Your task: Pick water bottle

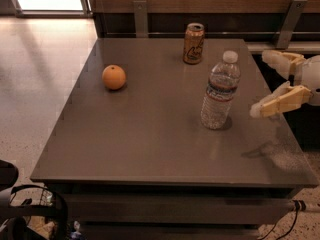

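The water bottle (220, 91) is clear ribbed plastic with a white cap and a dark label band. It stands upright on the right half of the grey table (150, 134). My gripper (263, 84) comes in from the right edge, level with the bottle's middle and a short way to its right. It is open, with one cream finger (276, 60) behind and the other (278, 103) in front. It holds nothing and does not touch the bottle.
A tan drink can (193, 43) stands at the table's back edge, behind the bottle. An orange (114, 77) lies on the left half. A dark wall rail with metal brackets runs behind the table. Black base parts and cables show at bottom left.
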Motion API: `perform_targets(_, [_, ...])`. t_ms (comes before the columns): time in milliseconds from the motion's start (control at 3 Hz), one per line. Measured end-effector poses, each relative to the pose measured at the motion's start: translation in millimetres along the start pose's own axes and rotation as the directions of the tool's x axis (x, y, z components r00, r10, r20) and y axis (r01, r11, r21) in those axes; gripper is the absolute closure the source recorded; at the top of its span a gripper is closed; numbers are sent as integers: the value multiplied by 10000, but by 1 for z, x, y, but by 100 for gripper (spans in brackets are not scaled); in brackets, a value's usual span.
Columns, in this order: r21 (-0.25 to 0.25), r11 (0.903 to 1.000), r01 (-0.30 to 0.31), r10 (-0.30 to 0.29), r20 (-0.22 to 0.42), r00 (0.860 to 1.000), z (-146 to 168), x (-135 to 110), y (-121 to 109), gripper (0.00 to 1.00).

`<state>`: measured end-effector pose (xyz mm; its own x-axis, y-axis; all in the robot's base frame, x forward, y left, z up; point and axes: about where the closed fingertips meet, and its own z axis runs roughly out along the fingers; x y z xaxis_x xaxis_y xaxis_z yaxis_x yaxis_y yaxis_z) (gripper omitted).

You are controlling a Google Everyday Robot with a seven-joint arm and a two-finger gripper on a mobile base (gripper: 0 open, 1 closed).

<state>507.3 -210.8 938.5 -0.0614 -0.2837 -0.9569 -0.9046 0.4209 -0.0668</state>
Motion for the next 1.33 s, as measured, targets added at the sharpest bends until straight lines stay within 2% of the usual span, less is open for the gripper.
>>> perform_targets(667, [-351,9994,-38,48,279,9996,27,14,7,0])
perform_targets(1333, [-739,9972,74,-38,487,9988,56,13,17,0])
